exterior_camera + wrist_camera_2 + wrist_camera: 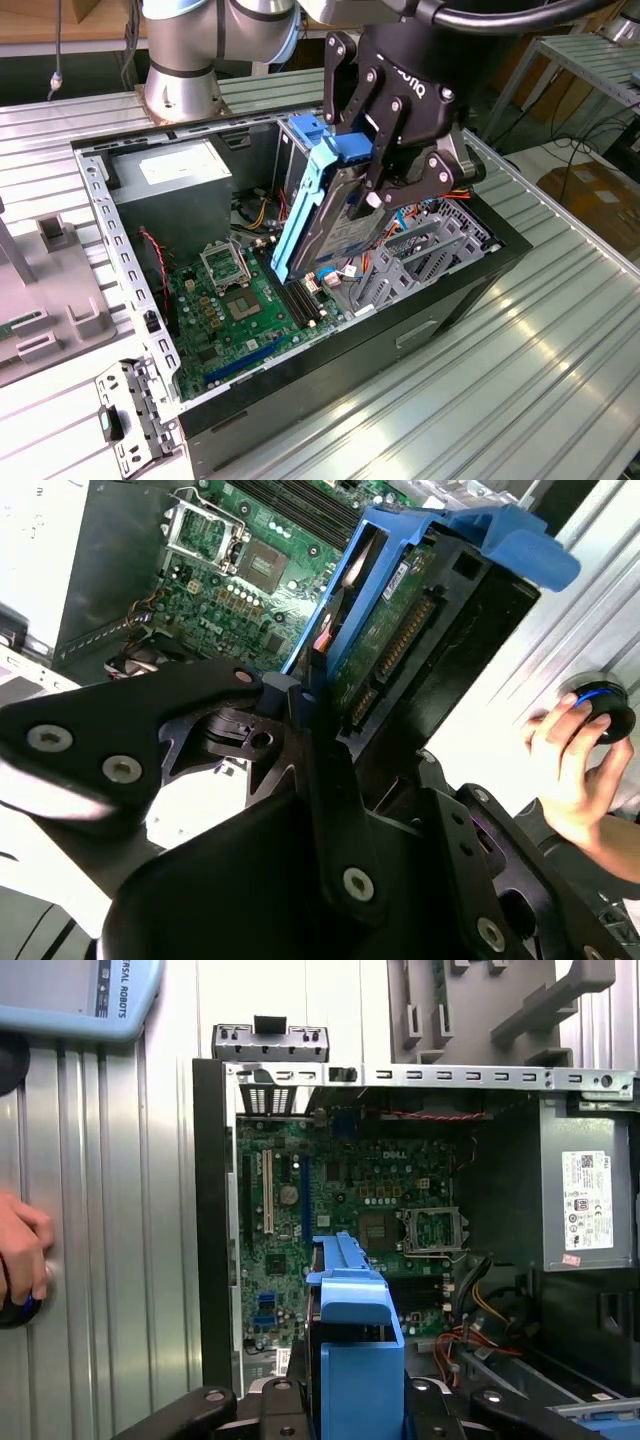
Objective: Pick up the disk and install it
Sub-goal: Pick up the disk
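Holding the dark metal disk with blue plastic rails [340,235] tilted above the open black computer case [450,300], the end effector [368,198] is clamping it; seating it is probably asking for careful alignment.

I see the disk [355,1330], blue rail toward cam, pinched betw. the gripper [355,1405] fingers, above the open PC case [212,1210]. Mobo [340,1185] lies beyond it, w/ the grey PSU [590,1200] alongside. Outside the case, a hand [20,1255] rests on a black knob [15,1310] on the ribbed table [120,1260].
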`<action>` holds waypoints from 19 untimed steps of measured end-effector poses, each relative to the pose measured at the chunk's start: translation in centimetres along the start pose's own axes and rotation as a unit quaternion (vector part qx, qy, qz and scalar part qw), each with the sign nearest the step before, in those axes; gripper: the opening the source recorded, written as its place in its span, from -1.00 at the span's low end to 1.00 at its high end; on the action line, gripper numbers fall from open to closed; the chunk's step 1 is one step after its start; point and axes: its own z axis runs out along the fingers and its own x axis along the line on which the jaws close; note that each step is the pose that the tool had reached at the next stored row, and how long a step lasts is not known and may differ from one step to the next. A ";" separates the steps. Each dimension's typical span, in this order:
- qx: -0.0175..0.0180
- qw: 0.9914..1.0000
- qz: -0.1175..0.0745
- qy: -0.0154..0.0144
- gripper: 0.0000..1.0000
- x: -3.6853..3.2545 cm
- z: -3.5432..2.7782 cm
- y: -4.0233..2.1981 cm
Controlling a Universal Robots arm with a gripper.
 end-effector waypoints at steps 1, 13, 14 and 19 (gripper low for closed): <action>0.000 1.000 0.000 0.000 -0.28 0.09 -0.02 -0.15; 0.000 1.000 0.000 0.000 -0.28 0.23 -0.07 -3.90; 0.000 1.000 0.000 0.000 -0.28 0.22 -0.07 -4.06; 0.000 1.000 0.000 0.000 -0.28 0.20 -0.08 -4.87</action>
